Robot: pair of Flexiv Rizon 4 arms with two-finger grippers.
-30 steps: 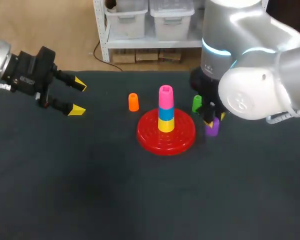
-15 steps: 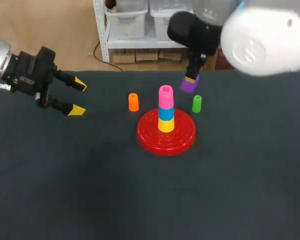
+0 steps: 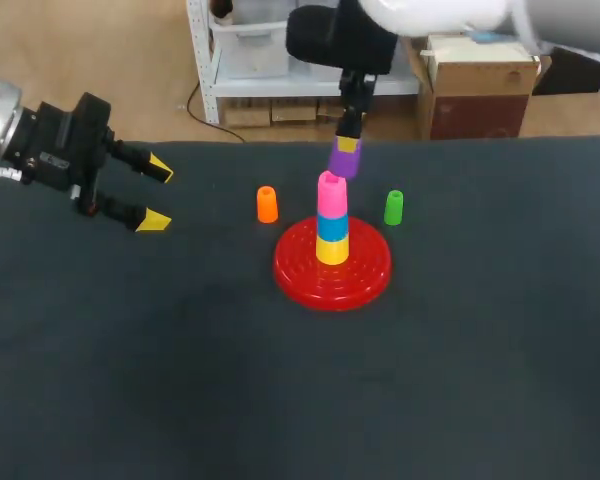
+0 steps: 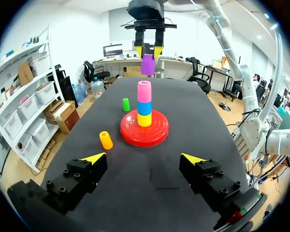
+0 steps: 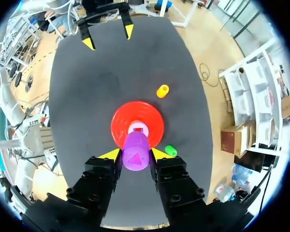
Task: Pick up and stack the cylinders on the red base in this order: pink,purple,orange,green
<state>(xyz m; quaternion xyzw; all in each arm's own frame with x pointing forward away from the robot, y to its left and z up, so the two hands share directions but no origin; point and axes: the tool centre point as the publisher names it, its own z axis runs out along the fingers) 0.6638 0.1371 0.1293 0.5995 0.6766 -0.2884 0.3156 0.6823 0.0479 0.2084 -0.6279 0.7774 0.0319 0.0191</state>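
Purple cylinder (image 3: 343, 163): I logged it clamped between both yellow-tipped fingers of my right gripper (image 5: 135, 154), in the air just above the pink cylinder (image 3: 331, 194). The pink one topped a blue cylinder (image 3: 331, 227) and a yellow cylinder (image 3: 331, 250) on the red base (image 3: 365, 275), nearer the table's (image 3: 180, 380) far edge. Orange cylinder (image 3: 267, 204) stood toward the left edge from the base, green cylinder (image 3: 394, 207) toward the right edge, both upright. My left gripper (image 3: 157, 194) hung near the far left corner, fingers wide apart, holding nothing.

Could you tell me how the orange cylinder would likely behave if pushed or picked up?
The orange cylinder looks small, hard and smooth, so it is probably stiff and light. It stands upright on its end, so a push might tip and roll it.
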